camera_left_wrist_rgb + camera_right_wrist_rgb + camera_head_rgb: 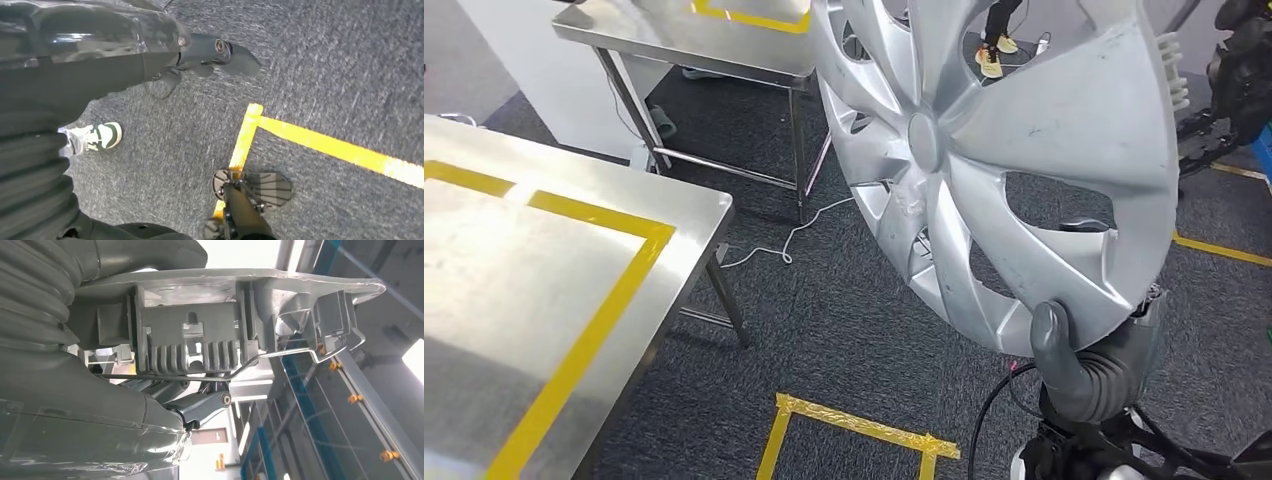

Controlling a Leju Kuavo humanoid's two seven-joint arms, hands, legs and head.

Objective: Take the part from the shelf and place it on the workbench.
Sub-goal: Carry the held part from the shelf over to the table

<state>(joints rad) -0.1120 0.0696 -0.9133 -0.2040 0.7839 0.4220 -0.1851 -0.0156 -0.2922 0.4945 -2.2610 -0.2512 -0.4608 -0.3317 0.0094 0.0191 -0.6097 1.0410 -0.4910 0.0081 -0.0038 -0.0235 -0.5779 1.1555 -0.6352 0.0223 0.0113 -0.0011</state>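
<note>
grey carpet behind, right hand (1092,370) grips the silver hubcap (994,150) upright beside steel workbench (544,290).

Dark grey carpet (844,320) is covering the floor. A steel table (544,300) edged with yellow tape is standing at the near left; a second steel table (694,40) is sitting beyond it, farther back. A white cable (794,235) is trailing across the carpet between the two. Yellow tape (854,425) is marking a square on the floor, right of the near table.
</note>
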